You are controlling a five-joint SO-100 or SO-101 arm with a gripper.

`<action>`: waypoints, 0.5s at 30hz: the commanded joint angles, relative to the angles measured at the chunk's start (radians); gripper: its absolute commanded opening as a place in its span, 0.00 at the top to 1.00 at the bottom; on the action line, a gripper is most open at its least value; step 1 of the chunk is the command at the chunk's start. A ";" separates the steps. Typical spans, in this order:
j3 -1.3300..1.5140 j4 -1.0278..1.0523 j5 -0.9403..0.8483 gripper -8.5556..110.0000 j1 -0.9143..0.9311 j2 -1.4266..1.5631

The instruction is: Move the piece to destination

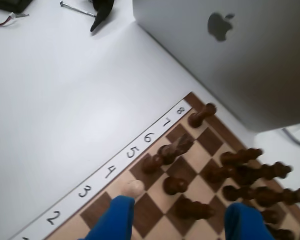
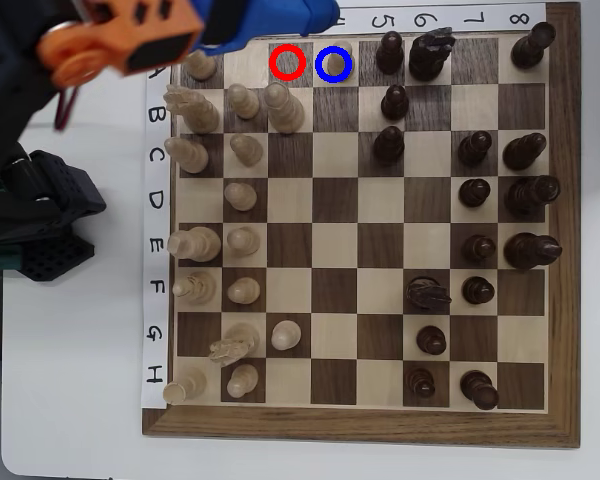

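Cream pawn (image 2: 334,62) inside blue ring (image 2: 334,78); pincer (image 1: 180,220) spread.

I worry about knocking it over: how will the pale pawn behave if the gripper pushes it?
The pawn looks like light wood, so a nudge probably tips it. Its round head may slip from the gripper, and once down it likely rolls.

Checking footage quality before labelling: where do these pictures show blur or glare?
Wrist view: the dark brown wooden chess pieces are soft and smeared, as is the small pale cream wooden pawn by the blue gripper fingers. Overhead view: the board's pieces are sharp, the orange and blue arm is blurred; no strong glare in either.
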 commanded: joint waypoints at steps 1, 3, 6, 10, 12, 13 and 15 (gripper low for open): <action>-0.278 0.060 -0.526 0.76 0.172 0.305; -0.216 -0.008 -0.588 0.82 0.259 0.354; -0.031 -0.199 -0.753 0.89 0.403 0.459; 0.120 -0.327 -0.953 0.93 0.614 0.540; 0.155 -0.348 -1.025 0.93 0.735 0.566; 0.169 -0.348 -1.069 0.93 0.804 0.572; 0.193 -0.373 -1.108 0.93 0.931 0.588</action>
